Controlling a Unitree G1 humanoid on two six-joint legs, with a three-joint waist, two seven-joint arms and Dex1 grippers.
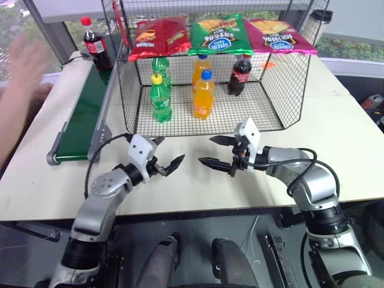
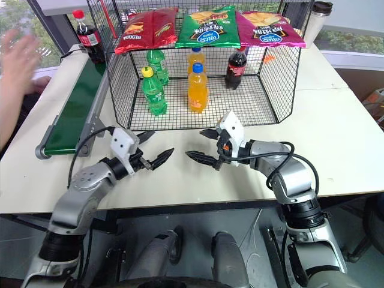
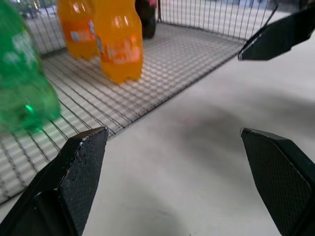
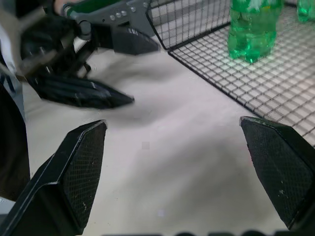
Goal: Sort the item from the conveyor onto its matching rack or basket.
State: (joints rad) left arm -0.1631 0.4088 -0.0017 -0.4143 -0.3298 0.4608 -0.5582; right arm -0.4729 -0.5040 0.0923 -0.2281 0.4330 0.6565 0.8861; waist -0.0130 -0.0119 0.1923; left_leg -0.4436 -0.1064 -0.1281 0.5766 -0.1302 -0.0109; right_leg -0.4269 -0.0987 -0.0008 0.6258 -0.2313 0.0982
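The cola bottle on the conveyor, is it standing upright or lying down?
Upright. The cola bottle stands on the far end of the conveyor, red cap on top, outside the wire cage.

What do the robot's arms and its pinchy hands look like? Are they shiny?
Yes, a bit shiny. Both arms are rounded silver-grey metal with black joints, and a thin black cable loops beside each one. The left gripper and right gripper each have a white boxy block at the wrist and two black pointed jaws. Close up, the jaws' inner faces have a fine bumpy grid texture.
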